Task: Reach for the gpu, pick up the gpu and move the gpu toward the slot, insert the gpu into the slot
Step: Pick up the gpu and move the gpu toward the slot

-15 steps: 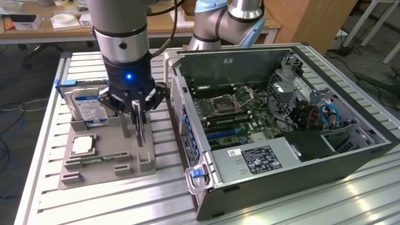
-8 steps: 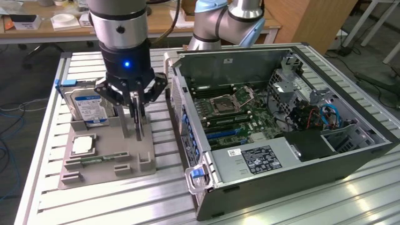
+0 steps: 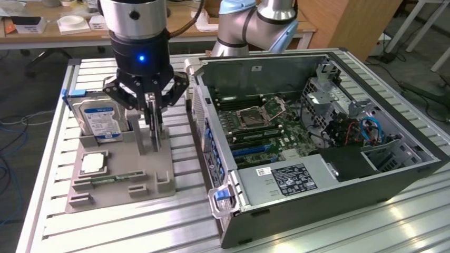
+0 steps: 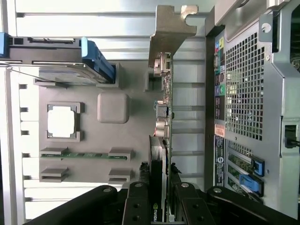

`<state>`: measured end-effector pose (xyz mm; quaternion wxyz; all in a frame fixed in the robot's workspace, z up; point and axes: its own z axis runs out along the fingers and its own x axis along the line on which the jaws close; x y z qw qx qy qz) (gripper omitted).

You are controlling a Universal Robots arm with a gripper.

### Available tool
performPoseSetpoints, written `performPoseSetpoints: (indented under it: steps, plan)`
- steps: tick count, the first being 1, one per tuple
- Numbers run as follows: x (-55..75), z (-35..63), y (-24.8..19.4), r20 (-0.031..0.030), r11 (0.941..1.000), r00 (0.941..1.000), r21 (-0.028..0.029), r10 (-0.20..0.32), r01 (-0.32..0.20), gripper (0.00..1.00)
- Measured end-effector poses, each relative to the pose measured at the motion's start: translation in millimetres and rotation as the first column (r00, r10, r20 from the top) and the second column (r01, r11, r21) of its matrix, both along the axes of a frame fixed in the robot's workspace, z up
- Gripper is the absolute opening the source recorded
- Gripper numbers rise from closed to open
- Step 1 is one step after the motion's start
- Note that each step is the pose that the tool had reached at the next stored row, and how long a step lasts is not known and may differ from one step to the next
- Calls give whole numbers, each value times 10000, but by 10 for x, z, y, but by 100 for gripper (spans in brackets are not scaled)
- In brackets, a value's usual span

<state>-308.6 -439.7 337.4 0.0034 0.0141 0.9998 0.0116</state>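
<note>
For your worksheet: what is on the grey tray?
Hard drive, processor, memory stick; an upright graphics card is in the gripper above the tray and covers part of it.

rear: wooden desk (image 3: pixel 49 38) | side: wooden cabinet (image 3: pixel 351 21) | floor (image 3: pixel 25 103): grey, cables (image 3: pixel 8 125)
</note>
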Motion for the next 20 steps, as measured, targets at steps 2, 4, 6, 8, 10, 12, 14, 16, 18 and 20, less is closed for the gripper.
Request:
performPoseSetpoints:
  steps: [2,4,6,8,10,12,14,16,18,20]
  plan:
    - [1,53,1,-18,10000,10000,0,-2,2,26]
    - [3,105,0,-29,10000,10000,-1,-1,1,26]
    - [4,162,0,-36,10000,10000,-1,-1,1,26]
    - [7,232,0,-44,10000,10000,-1,-1,1,26]
    - [11,292,0,-59,10000,10000,-1,-1,1,26]
    - [14,335,0,-74,10000,10000,-1,-3,3,26]
    - [14,365,0,-81,10000,10000,-1,-8,8,26]
    - [15,381,-1,-84,10000,10000,-1,-11,11,26]
    - [16,412,0,-90,10000,10000,-2,-15,15,26]
    - [16,436,-1,-91,10000,10000,-3,-17,17,26]
